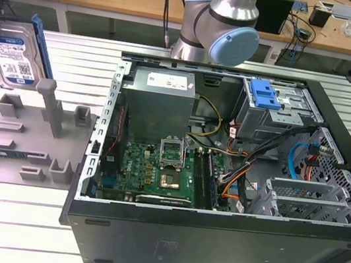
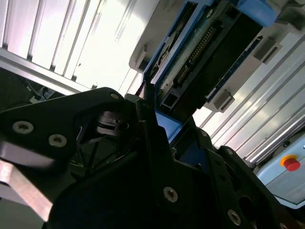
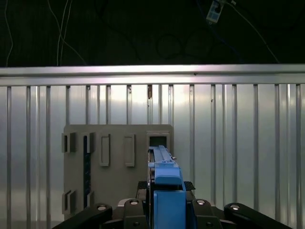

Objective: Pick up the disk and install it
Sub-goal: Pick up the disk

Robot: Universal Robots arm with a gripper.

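Lighting: exterior view evenly bright, soft shadow within the computer case point(image 1: 211, 244); second wrist view, the disk point(image 2: 214, 57) dark against white glare off the slatted table point(image 2: 102, 52); first wrist view, table lit, background black.

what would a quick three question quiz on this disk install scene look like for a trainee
1. True or false: the disk lies flat inside the computer case.
2. What is the gripper shut on? A) the disk B) a cable C) the grey fixture
3. In the exterior view, what colour is the latch on the drive cage?
Key: 1 false, it stands upright in the gripper; 2 A; 3 blue.
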